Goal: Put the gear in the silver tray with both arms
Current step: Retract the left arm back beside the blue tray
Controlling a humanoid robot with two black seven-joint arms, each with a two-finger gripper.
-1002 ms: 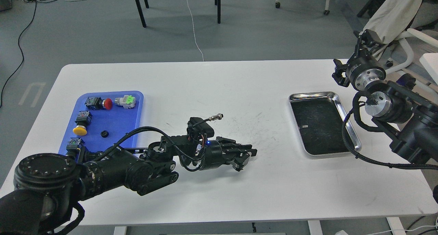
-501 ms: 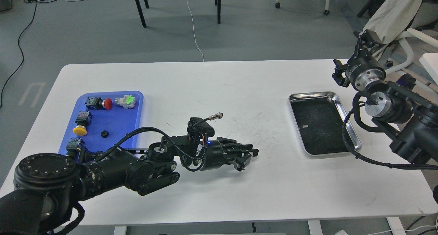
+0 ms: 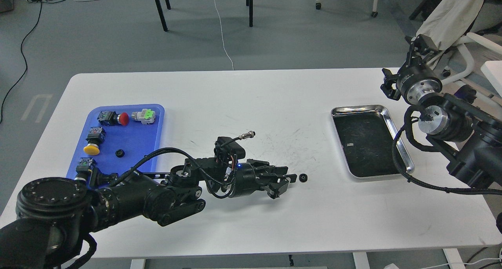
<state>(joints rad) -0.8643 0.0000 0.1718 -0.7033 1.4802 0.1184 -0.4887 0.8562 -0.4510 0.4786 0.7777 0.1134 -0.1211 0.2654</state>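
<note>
The white table [image 3: 251, 104] is smooth and matte, with rounded corners. At 9 o'clock lies a blue plastic tray [image 3: 135, 143] holding 1 small black gear [image 3: 119, 153]. At 3 o'clock sits the silver tray [image 3: 400, 143]: polished steel rim, dark scratched base. The left gripper [image 3: 288, 180] lies low, fingers parted and empty; a second toothed black gear [image 3: 302, 177] rests just beyond its tips. The right gripper [image 3: 388, 86] hangs at 2 o'clock; its fingers are wide open.
</note>
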